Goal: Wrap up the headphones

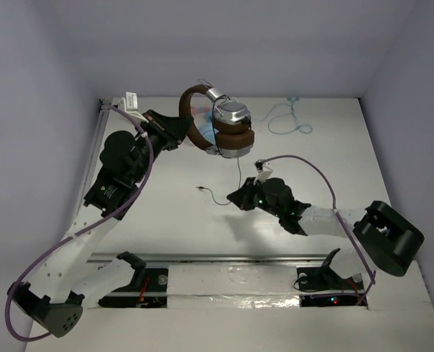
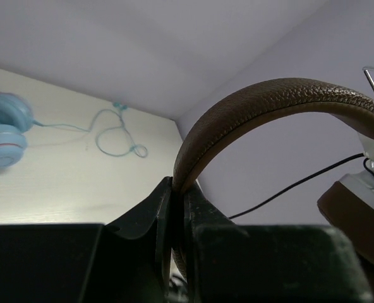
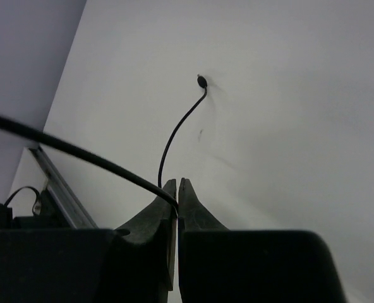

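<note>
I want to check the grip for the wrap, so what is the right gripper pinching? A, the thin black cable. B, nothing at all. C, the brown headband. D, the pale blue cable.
A: in the right wrist view the right gripper has its fingertips shut on the black cable, whose free end lies on the table beyond, while the left gripper is the one that clamps the brown headband.

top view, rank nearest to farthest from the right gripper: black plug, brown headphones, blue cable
From the right gripper:
1. plug, just left of it, ending the black cable it pinches
2. headphones, beyond it, raised
3. blue cable, far back right
</note>
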Motion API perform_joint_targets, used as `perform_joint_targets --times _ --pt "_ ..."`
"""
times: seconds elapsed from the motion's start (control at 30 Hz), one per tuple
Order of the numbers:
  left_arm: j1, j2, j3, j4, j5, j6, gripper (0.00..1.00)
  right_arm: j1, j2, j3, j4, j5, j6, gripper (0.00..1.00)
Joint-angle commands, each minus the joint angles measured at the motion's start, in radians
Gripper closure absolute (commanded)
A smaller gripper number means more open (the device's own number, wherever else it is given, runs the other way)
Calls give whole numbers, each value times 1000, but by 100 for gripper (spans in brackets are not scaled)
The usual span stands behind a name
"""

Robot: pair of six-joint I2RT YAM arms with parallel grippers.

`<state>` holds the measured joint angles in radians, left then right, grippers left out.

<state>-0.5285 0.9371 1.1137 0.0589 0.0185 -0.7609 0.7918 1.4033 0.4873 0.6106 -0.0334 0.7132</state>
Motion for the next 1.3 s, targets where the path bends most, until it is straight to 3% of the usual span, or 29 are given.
perform_joint_targets --times 0.0,0.2,0.53,0.7,0.87,1.1,1.27 --pt "2 11 -32 137 -205 -60 100 111 -9 68 -73 87 -3 100" --pt "2 58 -95 142 -486 8 100 285 -67 108 -282 173 9 100" --pt "-8 114 -242 160 -693 89 100 494 -139 284 -671 237 -27 100" --pt "-28 106 -372 144 -785 104 100 526 -208 431 -906 254 -81 100" --pt "-151 121 -448 119 -853 104 100 526 -262 565 -1099 302 -168 100" --pt "-300 97 -495 30 -927 132 100 526 -225 735 -1270 480 -282 100" --pt "-376 72 -503 -112 -934 114 100 526 -167 833 -1386 524 -371 100"
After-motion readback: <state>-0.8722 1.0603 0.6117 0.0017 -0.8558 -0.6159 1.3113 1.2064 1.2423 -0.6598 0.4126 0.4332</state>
